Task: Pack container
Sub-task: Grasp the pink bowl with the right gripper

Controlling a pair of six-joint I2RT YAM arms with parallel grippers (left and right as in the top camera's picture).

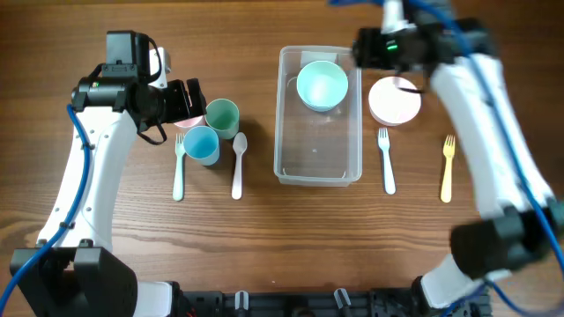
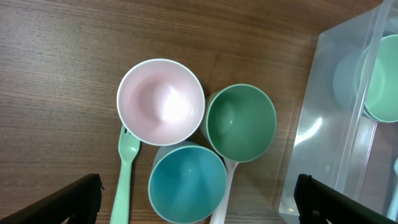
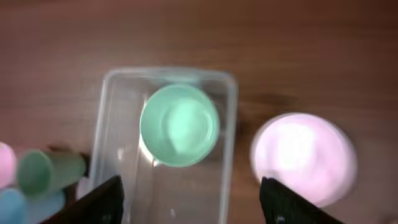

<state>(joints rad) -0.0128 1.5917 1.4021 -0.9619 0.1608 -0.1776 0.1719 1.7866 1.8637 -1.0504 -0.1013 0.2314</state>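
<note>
- where did the container (image 1: pixel 317 150) sit?
- mid-table, long axis far edge to near edge, mint bowl (image 1: pixel 322 84) at its far end.
- and you?
- both spread, empty. it lay right of my left gripper (image 2: pixel 198 186), over the cups (image 2: pixel 240 121); my right gripper (image 3: pixel 196 199) hung nearer, i judged.

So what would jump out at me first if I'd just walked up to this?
Probably the clear container in the middle, with a single mint bowl sitting at its far end. After that, the tight cluster to its left: a pink cup, a green cup and a blue cup. A pink bowl sits alone just to the container's right.
</note>
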